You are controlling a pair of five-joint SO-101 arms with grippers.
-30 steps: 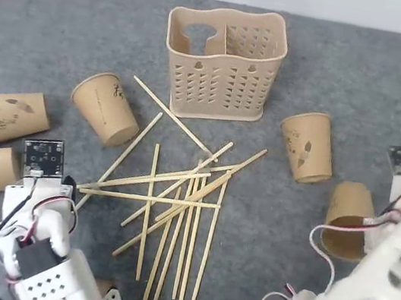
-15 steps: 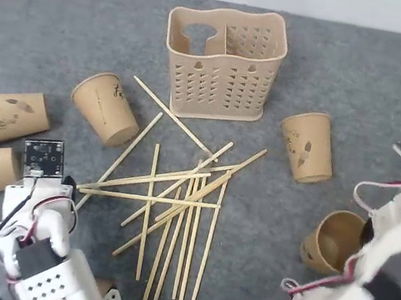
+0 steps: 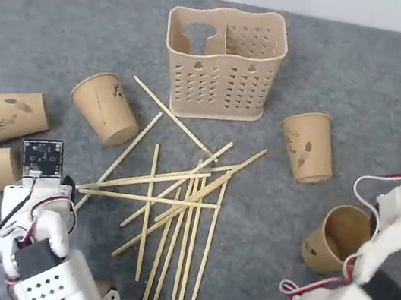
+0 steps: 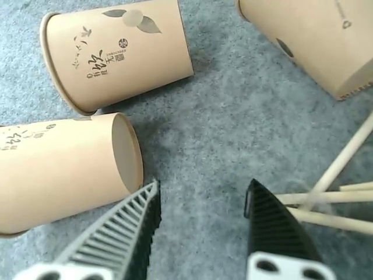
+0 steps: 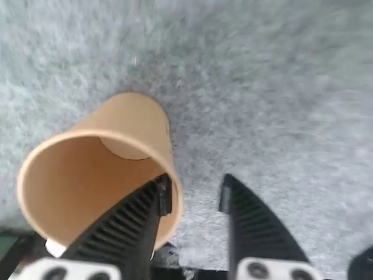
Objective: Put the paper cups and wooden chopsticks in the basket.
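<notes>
On grey carpet (image 3: pixel 51 32), the basket (image 3: pixel 219 84) stands empty; five paper cups (image 3: pixel 105 107) and wooden chopsticks (image 3: pixel 175 207) lie scattered. Right gripper (image 5: pixel 195 186) narrowly straddles one cup's (image 5: pixel 99 175) rim; left gripper (image 4: pixel 204 189) gapes wide.

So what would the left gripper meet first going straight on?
Probably bare mat: the left gripper points at the gap between a lying paper cup and the chopsticks, though depth is unclear.

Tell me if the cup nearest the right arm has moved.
Yes. The cup shifted away from the basket, toward the arms' side, its mouth now showing.
</notes>
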